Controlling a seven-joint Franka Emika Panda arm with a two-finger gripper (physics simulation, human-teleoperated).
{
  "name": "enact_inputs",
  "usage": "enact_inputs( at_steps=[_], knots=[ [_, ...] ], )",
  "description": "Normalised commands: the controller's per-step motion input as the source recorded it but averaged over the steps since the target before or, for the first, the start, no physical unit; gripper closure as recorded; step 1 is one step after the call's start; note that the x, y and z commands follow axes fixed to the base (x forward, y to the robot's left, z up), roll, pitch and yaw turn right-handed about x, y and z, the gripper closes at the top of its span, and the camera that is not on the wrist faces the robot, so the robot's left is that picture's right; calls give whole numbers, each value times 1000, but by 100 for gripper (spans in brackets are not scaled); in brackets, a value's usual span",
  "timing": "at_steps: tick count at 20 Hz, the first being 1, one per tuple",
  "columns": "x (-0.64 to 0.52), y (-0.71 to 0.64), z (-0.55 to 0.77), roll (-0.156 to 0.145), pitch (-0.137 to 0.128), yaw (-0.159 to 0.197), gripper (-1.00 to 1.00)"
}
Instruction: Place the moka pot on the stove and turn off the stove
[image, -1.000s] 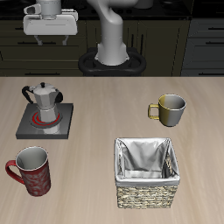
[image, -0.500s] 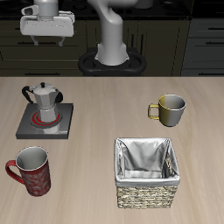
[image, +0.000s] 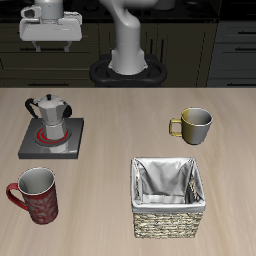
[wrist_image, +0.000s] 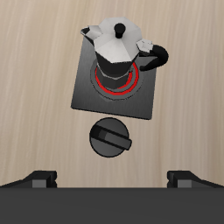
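Observation:
The silver moka pot stands upright on the dark-grey stove, over the red glowing rings. In the wrist view the pot sits on the rings of the stove, its black handle sticking out sideways. The black knob shows beside the plate's edge. My gripper hangs high above the stove and farther back, open and empty. Its fingertips show wide apart in the wrist view, with the gripper's middle above the knob side of the stove.
An olive-gold mug stands across the table. A red patterned mug stands near the front edge, in front of the stove. A wicker basket with grey lining stands at the front.
My gripper has shifted a little sideways, toward the pot's side. The pot, stove and mugs have not moved.

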Motion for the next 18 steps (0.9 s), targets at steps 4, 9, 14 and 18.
enact_inputs(
  at_steps=[4, 9, 14, 18],
  knots=[
    [262, -80, 76, -1, 86, 123, -100],
    [131, -188, 81, -16, 23, 98, -100],
    [6, -106, -80, -29, 10, 68, -100],
    [19, 12, -175, -28, 0, 94, -100]
  ],
)
